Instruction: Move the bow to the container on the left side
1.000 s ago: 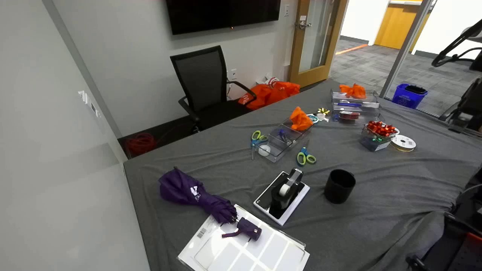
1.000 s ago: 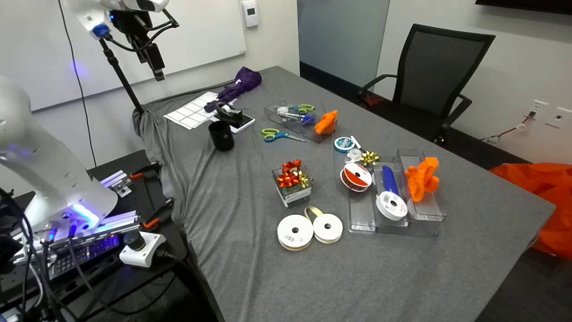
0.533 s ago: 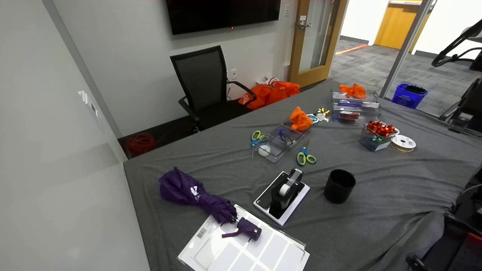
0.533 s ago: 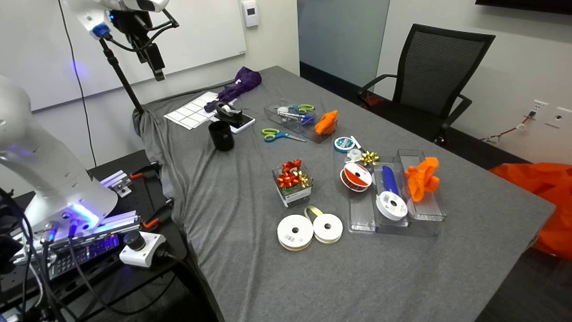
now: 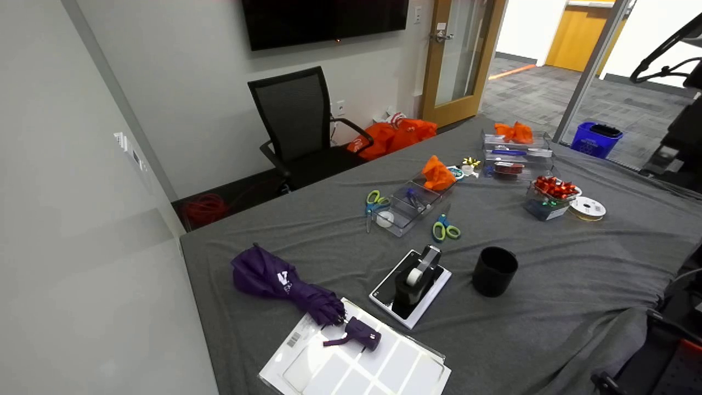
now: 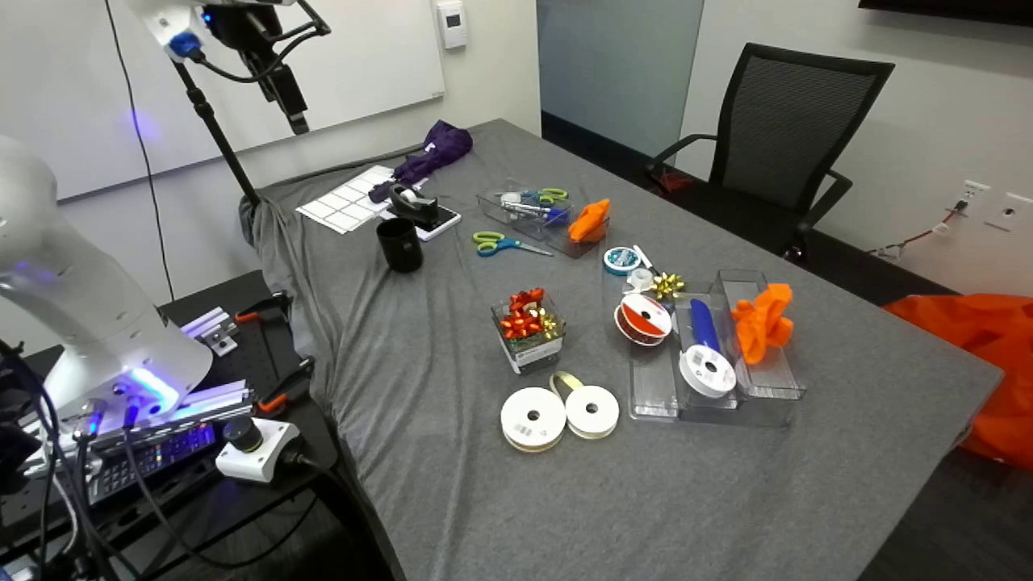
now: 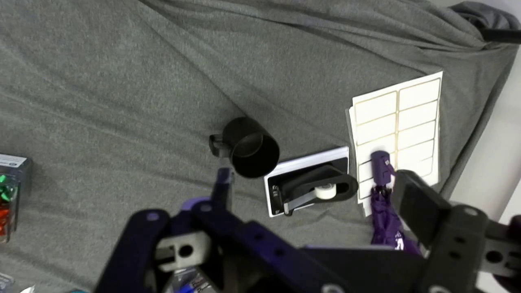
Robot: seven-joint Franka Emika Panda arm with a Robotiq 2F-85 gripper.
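Observation:
A gold bow lies on the grey table beside a tape roll and the multi-part clear tray; it shows in both exterior views [image 5: 471, 162] [image 6: 668, 286]. A small clear container [image 5: 547, 208] [image 6: 534, 355] holds red bows [image 5: 555, 187] [image 6: 524, 313] and a smaller gold bow [image 6: 550, 325]. Its edge shows at the left of the wrist view [image 7: 24, 183]. A clear divided tray [image 5: 403, 224] [image 6: 492, 211] holds pens and orange cloth. My gripper [image 6: 299, 129] [image 7: 317, 179] is open and empty, high above the table, far from the bows. The loose gold bow is out of the wrist view.
A black mug [image 5: 494, 271] [image 6: 399, 244] [image 7: 252, 150], a tape dispenser [image 5: 415, 280] [image 7: 321, 187] on a white box, a purple umbrella [image 5: 285, 285] and label sheets [image 7: 397, 122] lie below the gripper. Scissors [image 6: 508, 244], ribbon spools [image 6: 533, 418] and a large clear tray [image 6: 654, 395] stand farther off.
My gripper has shifted and tilted slightly, its tip moving a little right and up in an exterior view. The things on the table have not moved.

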